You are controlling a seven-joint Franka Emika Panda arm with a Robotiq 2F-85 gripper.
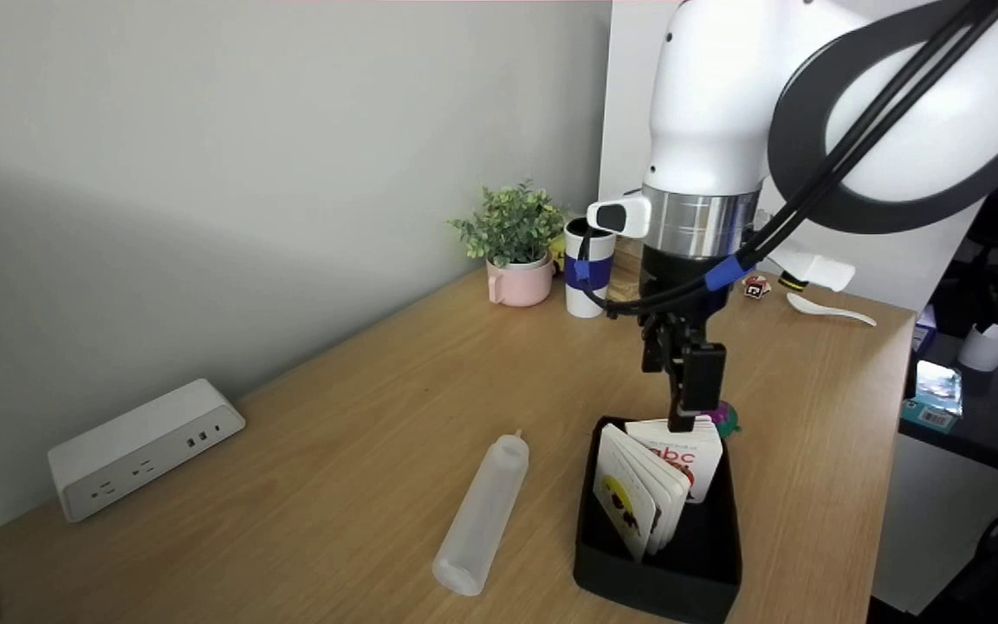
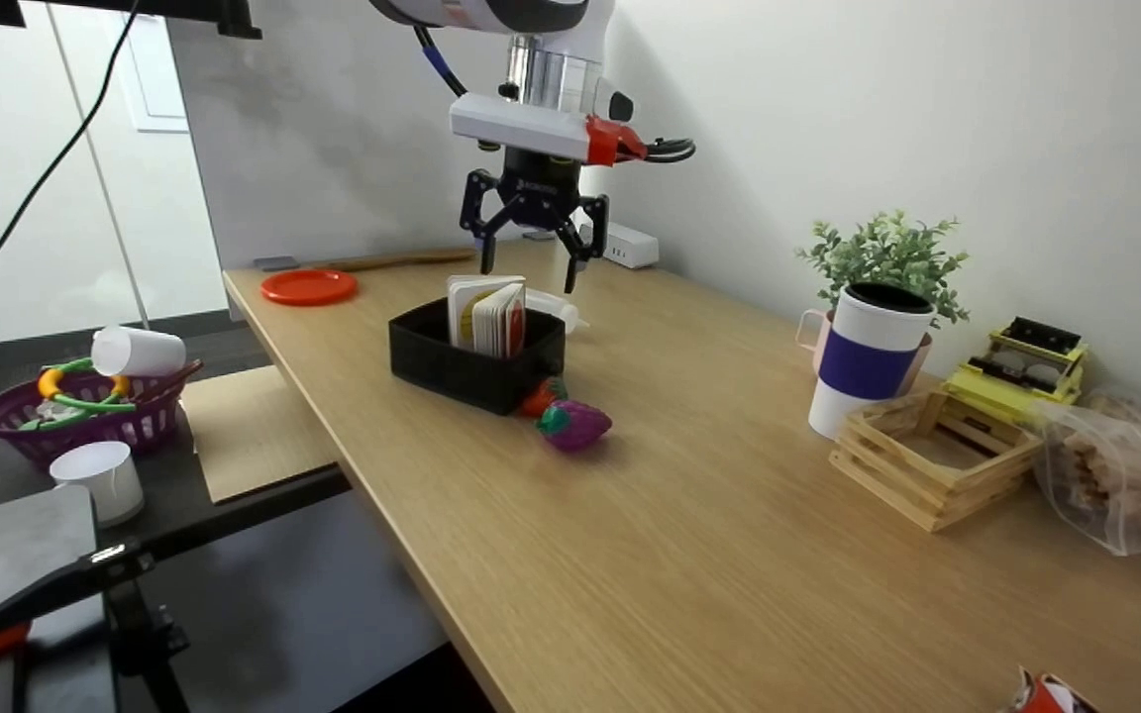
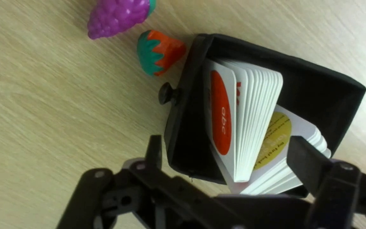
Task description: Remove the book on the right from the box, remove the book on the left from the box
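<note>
A black box stands on the table, in an exterior view [image 1: 651, 585], in another exterior view [image 2: 442, 368] and in the wrist view [image 3: 297, 60]. Two board books stand in it, partly fanned. The book with the red "abc" oval [image 3: 222, 114] leans by the toy-side wall; it also shows in both exterior views [image 1: 700, 455] [image 2: 501, 325]. The book with the yellow oval [image 3: 275, 136] stands beside it, at an angle [image 1: 622, 498] [image 2: 464, 305]. My gripper [image 3: 226, 141] is open and empty, pointing down above the books [image 2: 529, 274] [image 1: 670, 394]. Its fingers are wide apart.
A toy strawberry [image 3: 168, 52] and purple toy fruit [image 3: 118, 17] lie beside the box. A clear squeeze bottle [image 1: 483, 520] lies on its other side. A tumbler [image 2: 863, 356], potted plant [image 1: 516, 225] and wooden crate [image 2: 927, 490] stand near the wall.
</note>
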